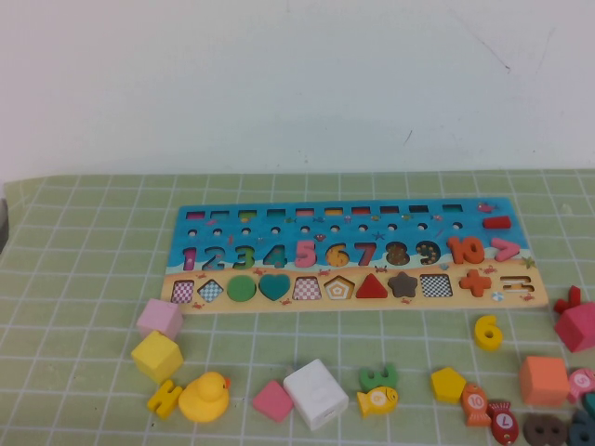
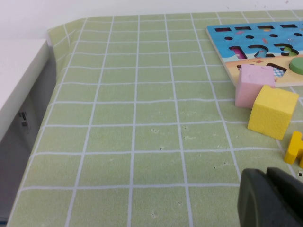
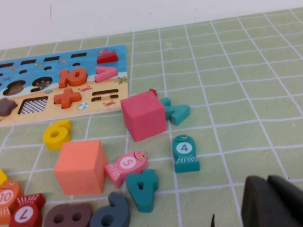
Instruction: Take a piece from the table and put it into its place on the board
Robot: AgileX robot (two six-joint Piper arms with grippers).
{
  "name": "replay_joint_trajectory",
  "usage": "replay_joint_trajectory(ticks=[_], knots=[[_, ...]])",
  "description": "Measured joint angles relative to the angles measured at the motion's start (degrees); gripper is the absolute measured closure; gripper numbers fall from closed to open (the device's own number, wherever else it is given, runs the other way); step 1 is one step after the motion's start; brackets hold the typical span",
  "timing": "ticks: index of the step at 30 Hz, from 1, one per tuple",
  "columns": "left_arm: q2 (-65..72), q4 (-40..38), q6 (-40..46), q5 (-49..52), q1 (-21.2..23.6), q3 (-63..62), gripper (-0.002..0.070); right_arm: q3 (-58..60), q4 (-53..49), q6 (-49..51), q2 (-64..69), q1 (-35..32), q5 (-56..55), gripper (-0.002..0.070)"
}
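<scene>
The right end effector (image 3: 267,201) shows only in its own wrist view, as a dark bulk low over the green checked table (image 1: 84,279); its fingers are clenched together and grasp nothing. It hangs at the robot's right end of the table, apart from the pieces. Closest to it lie a teal fish marked 4 (image 3: 184,152) and a teal numeral 4 (image 3: 142,188), then a pink fish marked 5 (image 3: 126,167), an orange cube (image 3: 80,166) and a magenta cube (image 3: 143,115) with a teal piece (image 3: 175,111) just behind it.

The left end effector (image 2: 270,198) likewise appears only in its wrist view, a dark shape over bare table at the robot's left end; its fingers are together. Near it are a yellow cube (image 2: 273,111) touching a pink cube (image 2: 252,85), and a small yellow piece (image 2: 294,149).

The piece (image 1: 488,331), a yellow 6, lies flat on the table just in front of the board's right end, below the orange plus (image 1: 474,281), not touching the board. The board (image 1: 200,221) lies lengthwise across the middle of the table, numerals along its blue part, shapes in the tan strip. In front of it sit a yellow duck (image 1: 204,397), a white cube (image 1: 316,393), a yellow fish (image 1: 377,400) and a yellow pentagon (image 1: 448,384).
</scene>
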Motion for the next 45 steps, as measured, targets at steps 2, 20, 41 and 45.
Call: replay_joint_trajectory(ticks=[2, 20, 41, 45], knots=[[0.0, 0.0, 0.0, 0.0, 0.0, 0.0, 0.0677, 0.0, 0.0, 0.0, 0.0, 0.0, 0.0, 0.0679], [0.0, 0.0, 0.0, 0.0, 0.0, 0.0, 0.0677, 0.0, 0.0, 0.0, 0.0, 0.0, 0.0, 0.0679], [0.0, 0.0, 0.0, 0.0, 0.0, 0.0, 0.0677, 0.1, 0.1, 3.6, 0.0, 0.0, -41.9, 0.0679], [0.0, 0.0, 0.0, 0.0, 0.0, 0.0, 0.0677, 0.1, 1.6, 3.6, 0.0, 0.0, -47.0, 0.0679]])
